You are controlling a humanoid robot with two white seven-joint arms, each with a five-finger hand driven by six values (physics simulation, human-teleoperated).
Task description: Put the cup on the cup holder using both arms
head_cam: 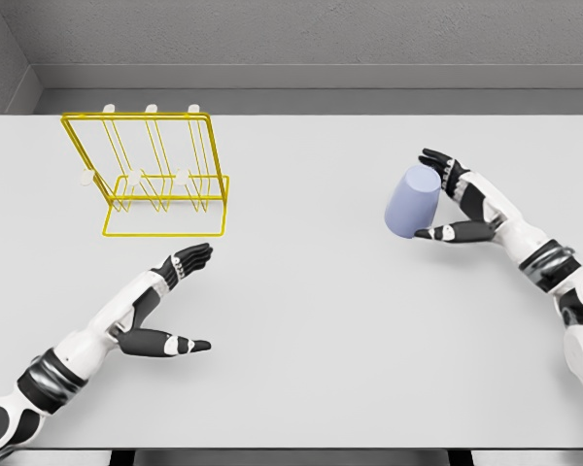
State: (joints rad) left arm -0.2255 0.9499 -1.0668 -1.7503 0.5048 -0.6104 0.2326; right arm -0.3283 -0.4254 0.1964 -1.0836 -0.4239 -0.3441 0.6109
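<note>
A pale lavender-blue cup (411, 202) stands at the right of the white table, between the thumb and fingers of my open right hand (445, 197), whose arm comes in from the right edge. The yellow wire cup holder (155, 175), with white-tipped pegs, stands at the far left of the table. My left hand (187, 291) hovers open in front of the holder, below its base, with fingers extended and thumb spread, holding nothing.
The white table (301, 320) spans the view, with its front edge at the bottom. A grey wall runs behind its far edge. Between the holder and the cup lies bare tabletop.
</note>
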